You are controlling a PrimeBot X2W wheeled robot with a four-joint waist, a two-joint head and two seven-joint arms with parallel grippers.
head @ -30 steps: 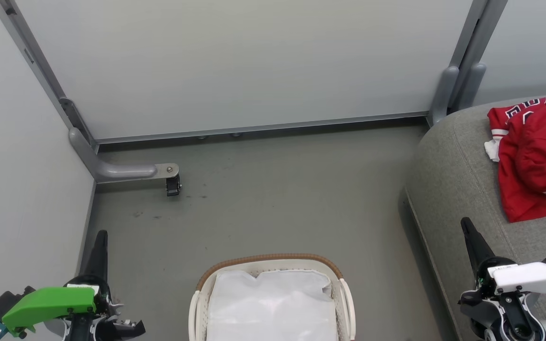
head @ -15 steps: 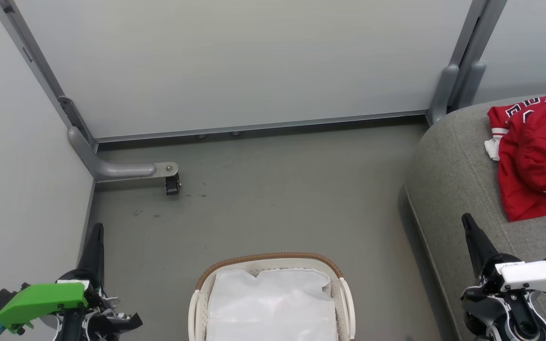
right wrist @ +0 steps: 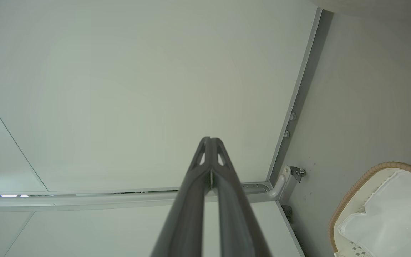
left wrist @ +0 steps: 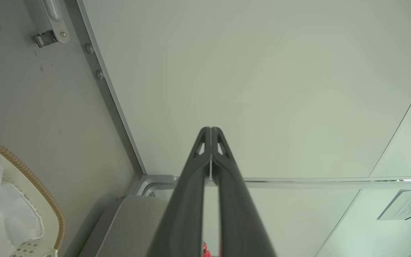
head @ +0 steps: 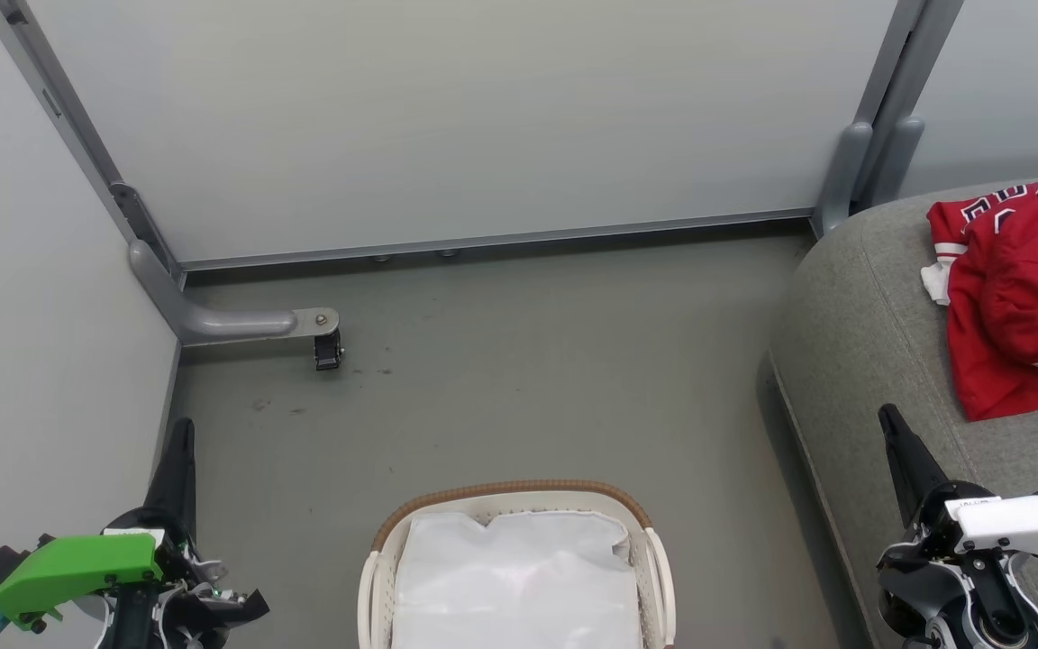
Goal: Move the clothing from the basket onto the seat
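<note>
Red clothing (head: 1019, 297): lies in a crumpled heap on the seat, at the far right of the head view. Dark letters with white edges show along its back, and a bit of white trim sticks out on its left side.
Grey seat (head: 852, 333): a big soft cushion of woven cloth with a round edge and a sewn seam. It stands on the floor to the right of the basket, with a gap between them.
White basket (head: 510, 491): plastic with small holes and a brown rim. It sits on the floor at the bottom middle of the head view, between the 2 grippers.
Liner cloth (head: 519, 577): white and rumpled, it lies inside the basket.
Left gripper (head: 183, 433): low on the left, close to the left wall. Its 2 dark fingers are pressed tight together, tip to tip.
Right gripper (head: 888, 422): low on the right, over the front part of the seat, near the clothing but not touching it. Its 2 fingers are pressed tight together too.
Floor (head: 519, 361): grey-green with a few dark marks.
Wall panels (head: 483, 117): pale, in grey metal frames.
Small black wheel (head: 329, 351): on a grey metal foot by the left corner.
</note>
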